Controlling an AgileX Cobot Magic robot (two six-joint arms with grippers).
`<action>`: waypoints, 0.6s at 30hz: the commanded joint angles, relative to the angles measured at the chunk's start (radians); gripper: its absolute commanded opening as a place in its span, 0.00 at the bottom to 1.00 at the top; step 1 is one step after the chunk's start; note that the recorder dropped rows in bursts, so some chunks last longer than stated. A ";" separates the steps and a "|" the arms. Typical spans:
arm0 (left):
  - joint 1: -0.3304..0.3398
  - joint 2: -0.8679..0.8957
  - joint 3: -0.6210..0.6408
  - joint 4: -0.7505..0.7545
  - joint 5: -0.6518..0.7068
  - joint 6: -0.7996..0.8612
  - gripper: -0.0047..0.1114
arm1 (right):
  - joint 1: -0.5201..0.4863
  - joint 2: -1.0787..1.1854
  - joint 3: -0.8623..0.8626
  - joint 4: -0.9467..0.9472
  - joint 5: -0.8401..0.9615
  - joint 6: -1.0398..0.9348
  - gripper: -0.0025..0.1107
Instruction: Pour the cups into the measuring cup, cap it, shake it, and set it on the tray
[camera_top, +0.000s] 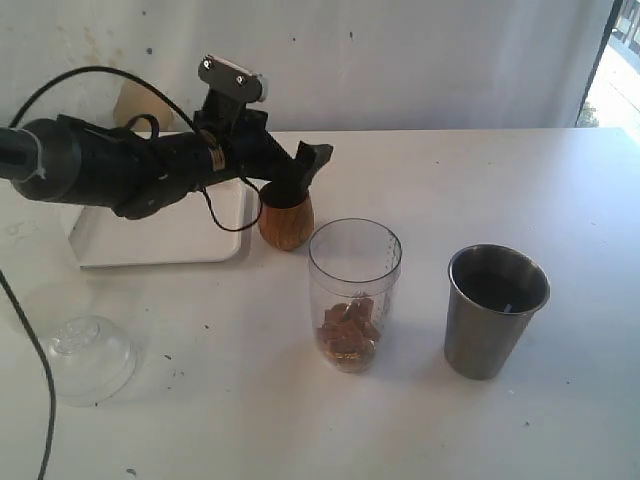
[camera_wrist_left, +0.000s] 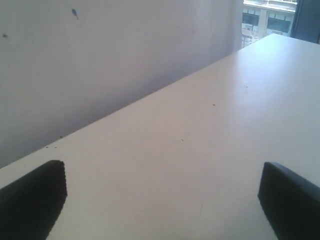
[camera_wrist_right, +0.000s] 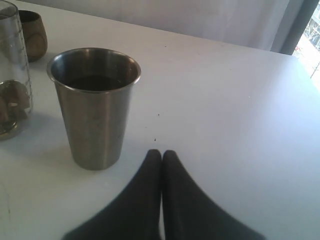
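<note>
While the left arm reaches over the white tray (camera_top: 150, 245), the left gripper (camera_top: 298, 172) hangs well higher than the rim of the wooden cup (camera_top: 286, 222), not touching it. Its wrist camera shows both fingers (camera_wrist_left: 35, 200) spread wide with only bare table (camera_wrist_left: 165, 150) between them, nothing gripped. That wooden cup stands upright just off the tray's corner. Beside it, the measuring cup (camera_top: 355, 280) stands uncapped, brown chunks (camera_top: 348, 335) piled at the bottom. Over to the right, apart from it, the steel tumbler (camera_top: 495, 310) stands upright with something dark inside. Well above the table near that tumbler hangs the right gripper (camera_wrist_right: 161, 156), jaws pressed together, holding nothing. And the cap (camera_top: 88, 358) lies on the table, front left, well away from the measuring cup
</note>
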 joint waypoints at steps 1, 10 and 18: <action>-0.004 -0.108 -0.005 -0.091 0.169 -0.004 0.94 | -0.002 0.000 0.000 -0.007 -0.007 0.003 0.02; -0.015 -0.333 -0.005 -0.096 0.468 0.074 0.17 | -0.002 0.000 0.000 -0.007 -0.007 0.003 0.02; -0.030 -0.540 0.022 -0.098 0.707 0.080 0.05 | -0.002 0.000 0.000 -0.007 -0.007 0.003 0.02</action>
